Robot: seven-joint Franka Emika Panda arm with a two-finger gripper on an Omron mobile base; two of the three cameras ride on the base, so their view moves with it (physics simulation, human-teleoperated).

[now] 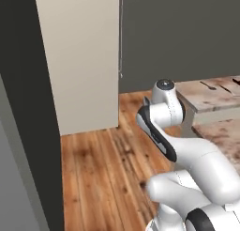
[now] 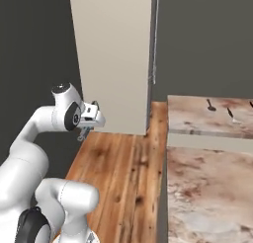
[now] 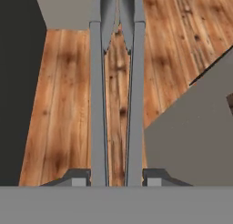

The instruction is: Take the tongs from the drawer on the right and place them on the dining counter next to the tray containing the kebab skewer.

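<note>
The claw (image 3: pixel 116 180) is clamped on the tongs (image 3: pixel 116 95): in the hand view its two dark fingertips (image 3: pixel 75 177) press from either side on the two long grey arms of the tongs, which run side by side away from the claw and meet at scooped tips far ahead. No brand, label or writing can be read on the tongs or on anything else. In the right base view the claw (image 2: pixel 85 133) hangs at the end of the white arm (image 2: pixel 34 133), well above the floor.

Below and beyond the claw lies the wooden plank floor (image 3: pixel 59 104). Ahead of it stands a tall cream cabinet (image 2: pixel 113 54) against a dark grey wall (image 2: pixel 202 39). Off to the claw's right, well apart from it, is the dining counter (image 2: pixel 207 187), a beige slab marbled with brown; small dark utensils (image 2: pixel 211 106) lie on its far part, too small to identify.
</note>
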